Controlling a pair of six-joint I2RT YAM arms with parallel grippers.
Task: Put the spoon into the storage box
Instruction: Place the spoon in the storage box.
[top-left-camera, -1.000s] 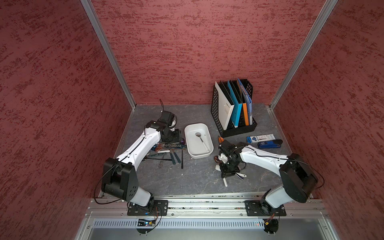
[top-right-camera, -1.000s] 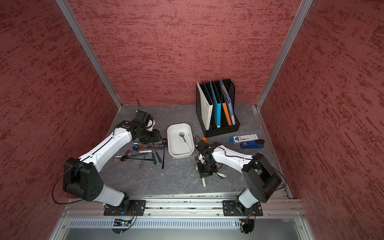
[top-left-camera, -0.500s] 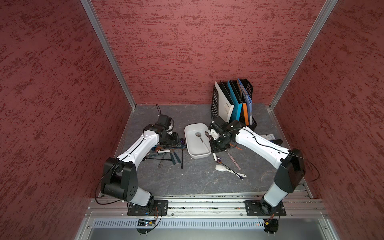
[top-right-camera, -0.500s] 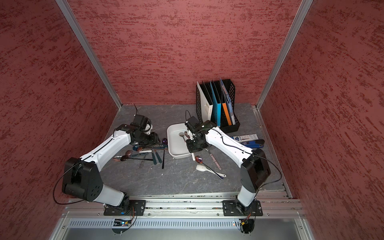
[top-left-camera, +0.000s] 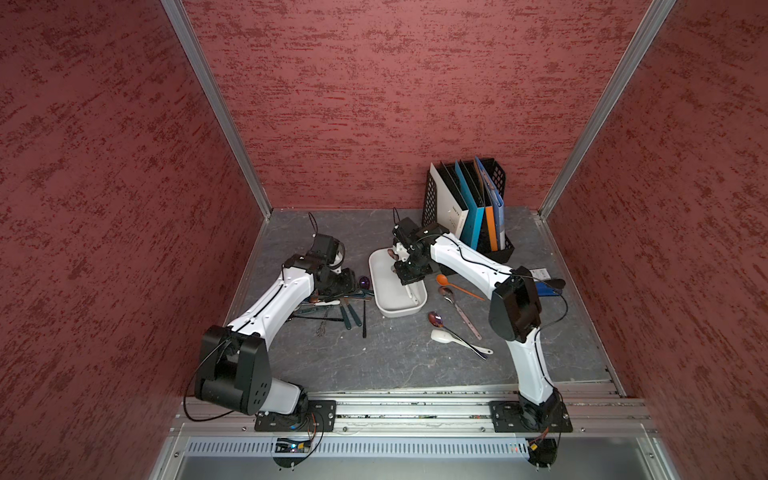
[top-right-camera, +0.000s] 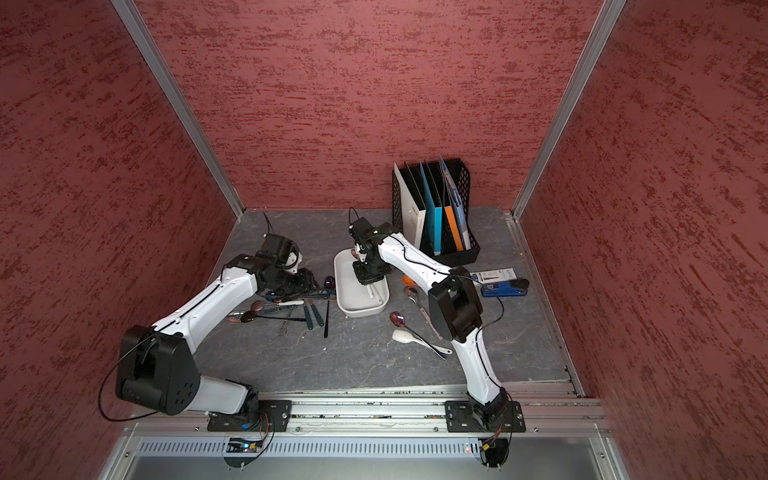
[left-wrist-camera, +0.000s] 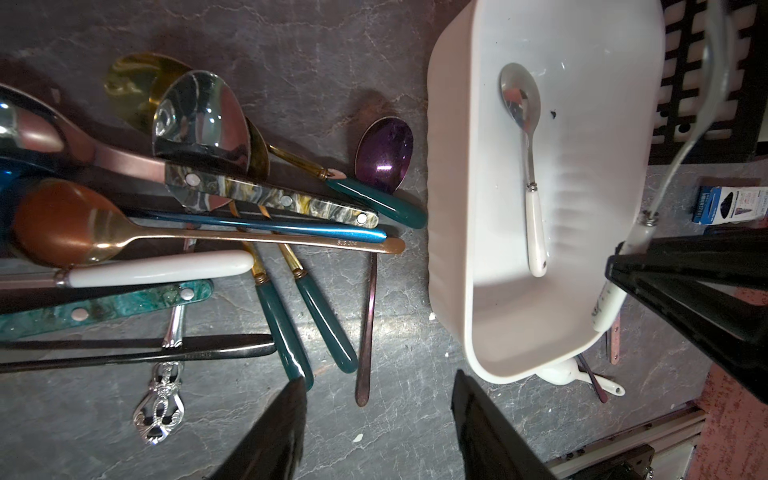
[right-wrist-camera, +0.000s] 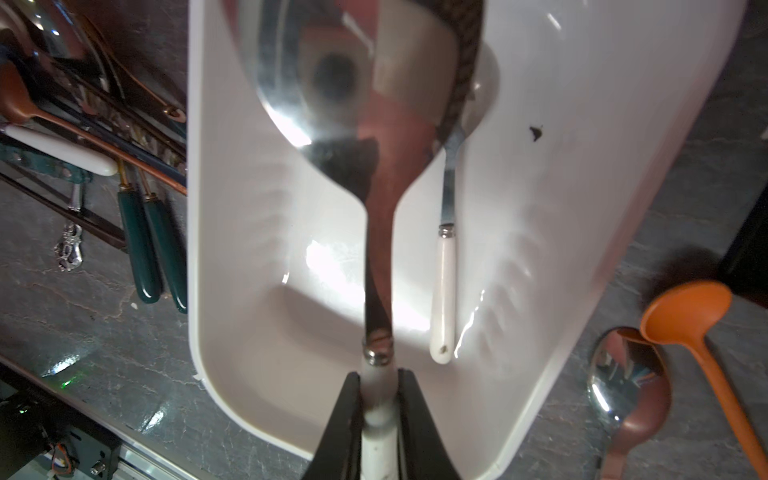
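we think we are at the drop: the right gripper (right-wrist-camera: 376, 390) pinches the spoon (right-wrist-camera: 376, 232) by its white handle, above the box (right-wrist-camera: 257, 257). next we lower and let go (beside the small spoon (right-wrist-camera: 443, 291) lying inside). the left gripper (left-wrist-camera: 378, 379) hangs spread, empty, near the cutlery pile (left-wrist-camera: 270, 208).

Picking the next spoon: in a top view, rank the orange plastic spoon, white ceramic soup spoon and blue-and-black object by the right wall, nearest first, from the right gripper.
From the right gripper:
1. Orange plastic spoon, beside the storage box.
2. White ceramic soup spoon, nearer the front.
3. Blue-and-black object, far right.
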